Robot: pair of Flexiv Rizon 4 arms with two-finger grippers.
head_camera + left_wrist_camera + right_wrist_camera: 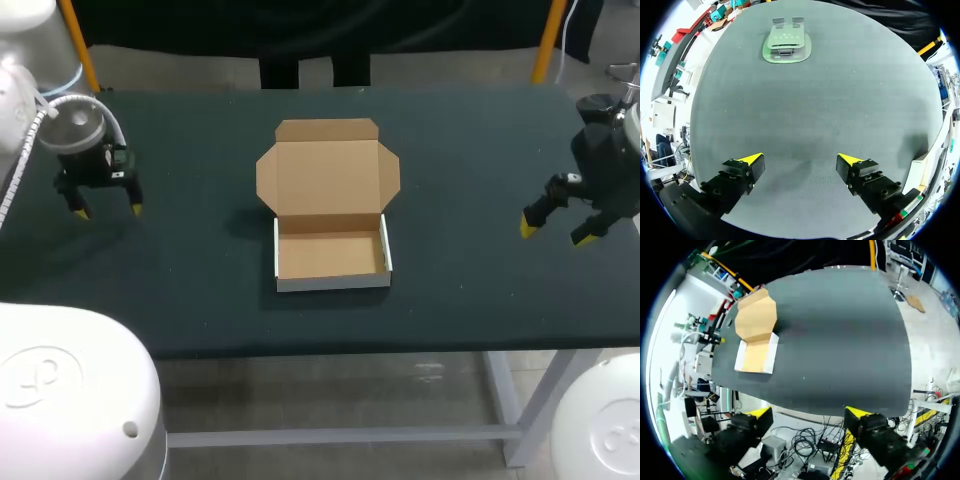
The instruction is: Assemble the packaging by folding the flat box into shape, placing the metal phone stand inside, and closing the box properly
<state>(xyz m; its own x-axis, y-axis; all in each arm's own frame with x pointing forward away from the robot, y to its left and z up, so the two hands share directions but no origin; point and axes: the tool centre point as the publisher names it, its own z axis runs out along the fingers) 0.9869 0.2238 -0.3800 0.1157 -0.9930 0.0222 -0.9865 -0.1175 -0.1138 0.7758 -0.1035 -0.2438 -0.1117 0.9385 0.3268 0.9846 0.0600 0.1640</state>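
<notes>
Centrally, box (331, 252) lies well apart from left tool (108, 210), right tool (553, 234).

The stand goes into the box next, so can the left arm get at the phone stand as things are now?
Probably yes. The phone stand lies on the table straight ahead of the left gripper, whose fingers are open, with only bare table between them and nothing on the stand.
</notes>
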